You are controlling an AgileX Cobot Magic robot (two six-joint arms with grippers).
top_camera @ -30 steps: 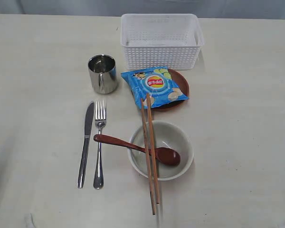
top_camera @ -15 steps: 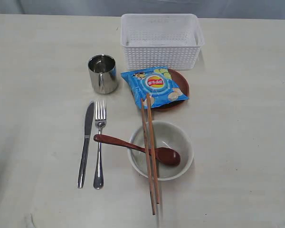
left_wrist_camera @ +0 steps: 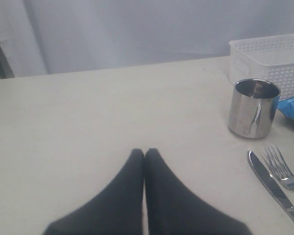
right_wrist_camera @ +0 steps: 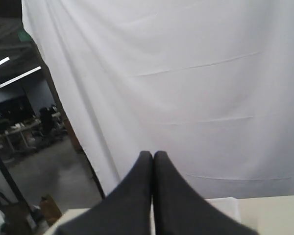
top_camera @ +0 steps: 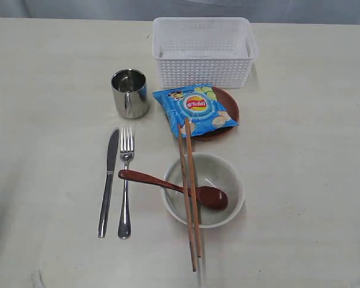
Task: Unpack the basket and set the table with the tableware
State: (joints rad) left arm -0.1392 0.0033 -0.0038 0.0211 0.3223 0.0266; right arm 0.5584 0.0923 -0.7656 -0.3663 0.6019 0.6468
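While nothing on the table (top_camera: 300,180) has shifted, left claw (left_wrist_camera: 144,152) and right claw (right_wrist_camera: 153,154) clenched, empty.

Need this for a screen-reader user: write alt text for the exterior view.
A pale table set with steel knife and fork side by side, a red spoon and two chopsticks lying across an off-white bowl, a steel cup, and a blue chip bag on a brown plate. A white basket stands behind.

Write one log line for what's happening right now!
basket looks empty | chip bag on brown plate | chopsticks and red spoon across bowl | left gripper shut, empty | right gripper shut, empty
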